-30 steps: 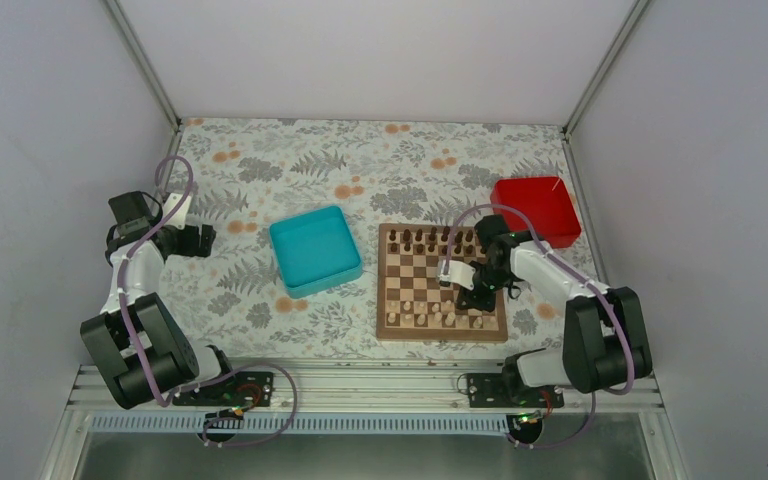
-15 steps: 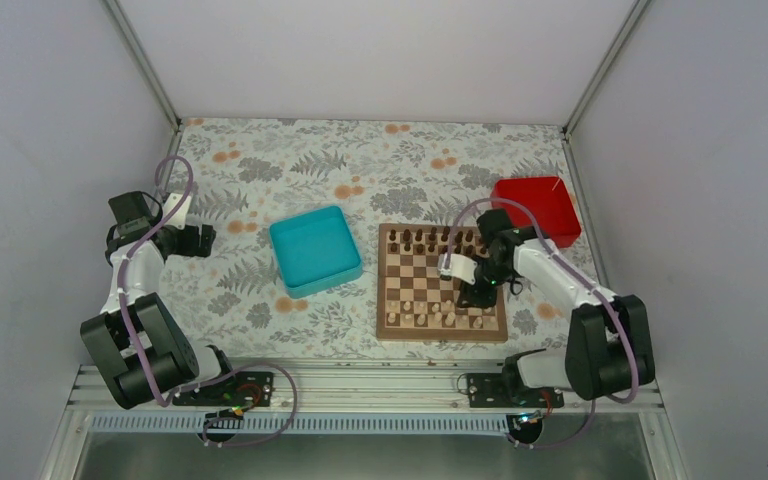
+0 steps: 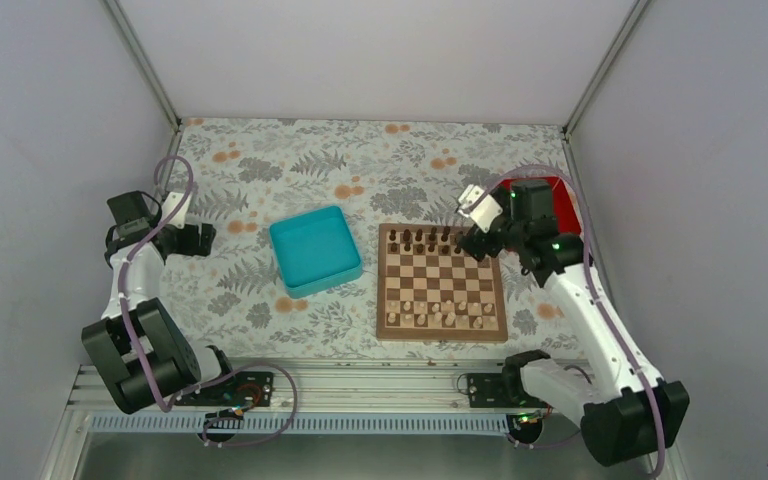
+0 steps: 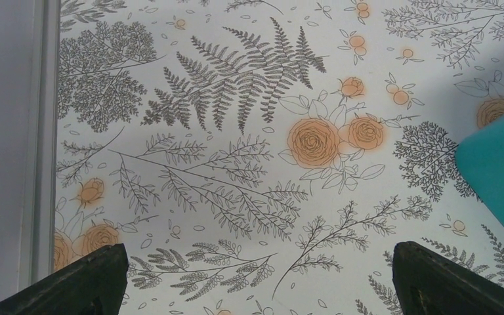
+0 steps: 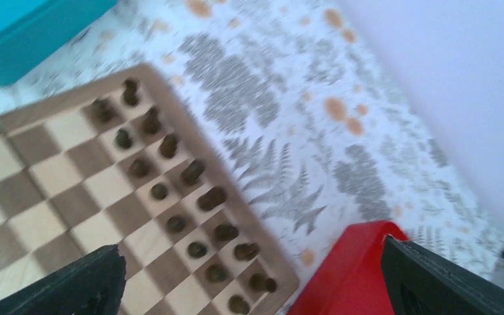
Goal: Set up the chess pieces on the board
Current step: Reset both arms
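The board lay on the bench at 3 o'clock from the teal tray. The pale chess pieces stood in two rows along its 6 o'clock edge, and the dark chessmen along its 12 o'clock edge. The right fingers hung over the board's 1 o'clock corner near the red box, spread wide and holding nothing. The left fingers, equally wide and bare, hovered over the bench at 9 o'clock from the tray.
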You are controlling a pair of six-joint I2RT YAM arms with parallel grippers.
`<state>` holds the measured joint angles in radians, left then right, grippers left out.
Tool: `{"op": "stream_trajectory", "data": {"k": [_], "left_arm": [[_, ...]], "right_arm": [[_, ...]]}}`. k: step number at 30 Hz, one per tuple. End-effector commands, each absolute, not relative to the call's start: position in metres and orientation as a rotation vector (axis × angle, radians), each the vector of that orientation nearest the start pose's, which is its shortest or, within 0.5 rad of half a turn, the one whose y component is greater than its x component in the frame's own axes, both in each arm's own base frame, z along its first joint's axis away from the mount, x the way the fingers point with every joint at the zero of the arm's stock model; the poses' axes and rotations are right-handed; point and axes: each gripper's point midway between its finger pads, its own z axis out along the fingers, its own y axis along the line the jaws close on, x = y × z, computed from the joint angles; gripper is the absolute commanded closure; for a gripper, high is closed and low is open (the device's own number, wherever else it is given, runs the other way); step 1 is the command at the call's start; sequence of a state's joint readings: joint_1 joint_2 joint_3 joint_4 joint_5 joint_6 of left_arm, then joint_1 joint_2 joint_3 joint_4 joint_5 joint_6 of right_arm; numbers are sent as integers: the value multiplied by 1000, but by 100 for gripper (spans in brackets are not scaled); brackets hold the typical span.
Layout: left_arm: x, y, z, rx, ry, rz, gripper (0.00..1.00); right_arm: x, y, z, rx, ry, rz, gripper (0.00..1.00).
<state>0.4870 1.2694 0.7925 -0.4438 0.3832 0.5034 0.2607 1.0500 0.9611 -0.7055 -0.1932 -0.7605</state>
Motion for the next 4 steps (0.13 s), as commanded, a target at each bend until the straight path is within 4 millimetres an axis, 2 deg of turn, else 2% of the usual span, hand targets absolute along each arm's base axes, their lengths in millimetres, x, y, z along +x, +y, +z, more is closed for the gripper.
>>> {"op": "stream_trajectory", "data": {"k": [1, 4], "left_arm": [[322, 92, 130, 177, 2360, -59, 0], [321, 91, 130, 181, 2357, -62, 0]], "right_arm": [[321, 108, 241, -931, 1907, -56, 0], [325, 116, 246, -867, 1875, 15, 0]]}}
